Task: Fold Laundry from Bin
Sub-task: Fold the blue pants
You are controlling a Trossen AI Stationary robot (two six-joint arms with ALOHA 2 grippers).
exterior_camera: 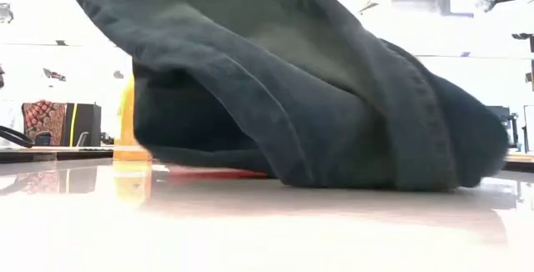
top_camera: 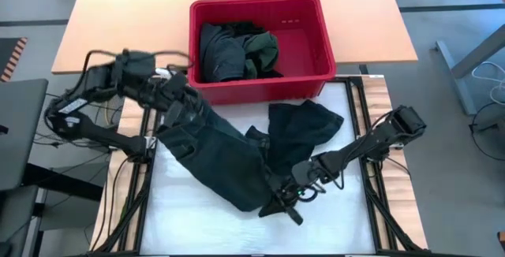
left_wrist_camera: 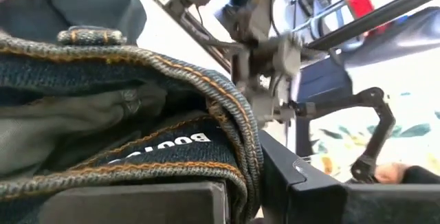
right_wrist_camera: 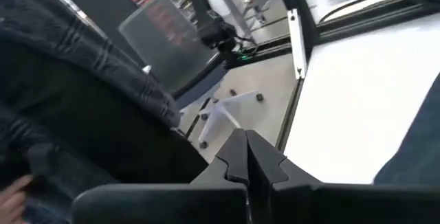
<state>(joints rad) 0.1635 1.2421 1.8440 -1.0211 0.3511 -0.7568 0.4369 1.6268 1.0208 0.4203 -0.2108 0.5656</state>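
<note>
Showing whole only overhead: bin [top_camera: 316, 74].

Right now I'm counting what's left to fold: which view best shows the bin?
The high view: the red bin shows whole from above, dark laundry inside. The low view gives only a red sliver under the jeans; neither wrist view clearly shows it.

Bright, glossy table glare, wrist views perhaps blurred
</note>
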